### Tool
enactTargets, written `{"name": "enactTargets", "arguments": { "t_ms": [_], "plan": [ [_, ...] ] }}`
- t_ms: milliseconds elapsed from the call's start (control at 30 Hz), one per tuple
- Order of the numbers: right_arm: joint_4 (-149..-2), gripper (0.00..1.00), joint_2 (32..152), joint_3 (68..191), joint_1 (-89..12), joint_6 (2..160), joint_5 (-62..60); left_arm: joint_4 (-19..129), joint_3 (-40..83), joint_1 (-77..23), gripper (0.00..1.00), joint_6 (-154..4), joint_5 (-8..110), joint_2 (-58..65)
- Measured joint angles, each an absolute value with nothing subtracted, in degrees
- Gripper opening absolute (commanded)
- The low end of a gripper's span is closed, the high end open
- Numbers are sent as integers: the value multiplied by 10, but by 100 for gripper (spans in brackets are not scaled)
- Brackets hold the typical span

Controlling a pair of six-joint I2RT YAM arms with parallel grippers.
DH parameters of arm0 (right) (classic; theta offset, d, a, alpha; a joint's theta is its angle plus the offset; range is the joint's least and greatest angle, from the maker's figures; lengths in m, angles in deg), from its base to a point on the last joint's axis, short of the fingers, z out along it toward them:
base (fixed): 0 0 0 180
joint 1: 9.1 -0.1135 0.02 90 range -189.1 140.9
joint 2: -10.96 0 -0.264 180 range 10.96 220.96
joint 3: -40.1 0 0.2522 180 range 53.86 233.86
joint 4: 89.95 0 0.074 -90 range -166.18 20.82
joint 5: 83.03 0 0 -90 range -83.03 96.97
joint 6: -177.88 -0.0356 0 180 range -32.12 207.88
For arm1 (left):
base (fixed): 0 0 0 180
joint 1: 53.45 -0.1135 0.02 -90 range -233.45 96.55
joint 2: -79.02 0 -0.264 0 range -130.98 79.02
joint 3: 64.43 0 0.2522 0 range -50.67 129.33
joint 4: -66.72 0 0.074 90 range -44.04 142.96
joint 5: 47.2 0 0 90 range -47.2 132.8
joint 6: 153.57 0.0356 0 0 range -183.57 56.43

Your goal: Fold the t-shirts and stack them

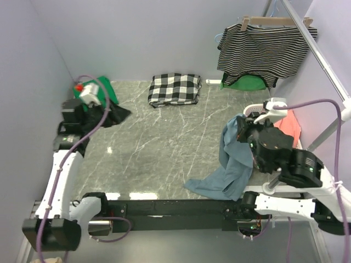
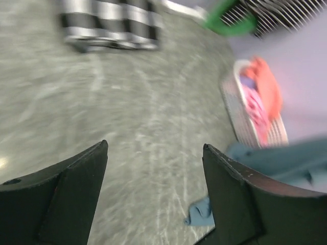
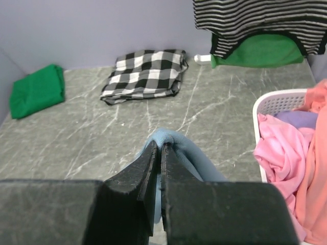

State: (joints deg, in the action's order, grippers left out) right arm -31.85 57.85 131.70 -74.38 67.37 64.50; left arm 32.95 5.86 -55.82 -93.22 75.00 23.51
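My right gripper point(image 3: 161, 146) is shut on a fold of the slate-blue t-shirt point(image 3: 191, 150). The shirt point(image 1: 233, 161) hangs from the gripper point(image 1: 243, 129) at the right side, and its lower end trails on the marble table near the front edge. A bright green t-shirt point(image 1: 108, 89) lies folded at the back left corner, also in the right wrist view point(image 3: 37, 91). My left gripper point(image 2: 155, 146) is open and holds nothing; it hovers at the left side point(image 1: 113, 114) beside the green shirt. A corner of the blue shirt point(image 2: 201, 214) shows under its right finger.
A black-and-white checked cloth point(image 1: 174, 89) lies folded at the back middle. A striped top point(image 1: 266, 50) hangs on a hanger at the back right, with green cloth point(image 1: 249, 83) beneath it. A white basket point(image 3: 278, 101) of pink and orange clothes stands at the right.
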Motion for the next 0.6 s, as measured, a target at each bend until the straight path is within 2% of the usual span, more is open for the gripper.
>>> {"name": "enactTargets", "arguments": {
  "t_ms": [167, 233, 400, 600],
  "plan": [
    [-357, 3, 621, 1295, -643, 685, 547, 422, 41, -428, 77, -934, 742, 189],
    [-365, 2, 665, 1301, -631, 689, 532, 453, 37, -388, 74, -934, 731, 153],
    [-379, 3, 759, 1314, -596, 702, 489, 480, 30, -291, 75, -925, 708, 68],
    [-391, 6, 761, 1314, -544, 712, 448, 476, 30, -174, 73, -882, 693, -23]
  ]
}}
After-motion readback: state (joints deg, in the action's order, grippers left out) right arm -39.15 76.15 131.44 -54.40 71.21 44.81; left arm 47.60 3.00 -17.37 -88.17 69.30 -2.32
